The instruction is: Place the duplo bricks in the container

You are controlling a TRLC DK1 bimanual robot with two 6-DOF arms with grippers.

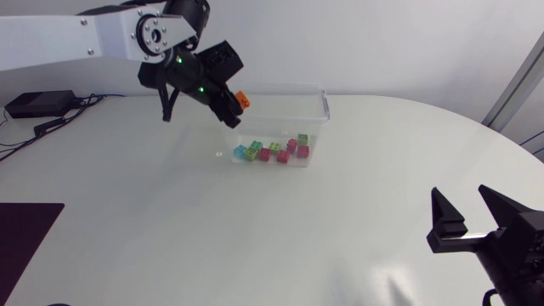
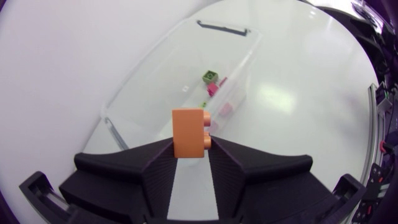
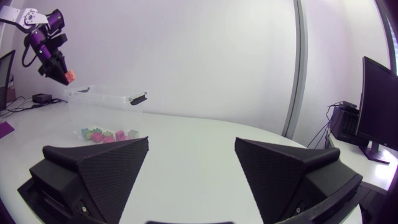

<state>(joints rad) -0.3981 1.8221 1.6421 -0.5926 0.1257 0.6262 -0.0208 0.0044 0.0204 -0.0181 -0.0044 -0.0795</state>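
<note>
An orange duplo brick point(image 2: 189, 132) is pinched between the fingers of my left gripper point(image 2: 191, 154), which is shut on it. In the head view that gripper point(image 1: 236, 105) hangs above the near left end of the clear plastic container point(image 1: 323, 106), the orange brick point(image 1: 242, 99) showing at its tip. Several bricks point(image 1: 274, 151), green, red, pink and blue, lie inside the container along its front wall. My right gripper point(image 1: 467, 214) stands open with nothing in it at the table's near right, far from the container. In the right wrist view the bricks point(image 3: 102, 135) lie well ahead of it.
A dark mat point(image 1: 25, 229) lies at the table's left front edge. A black box with cables point(image 1: 38, 104) sits at the far left of the table.
</note>
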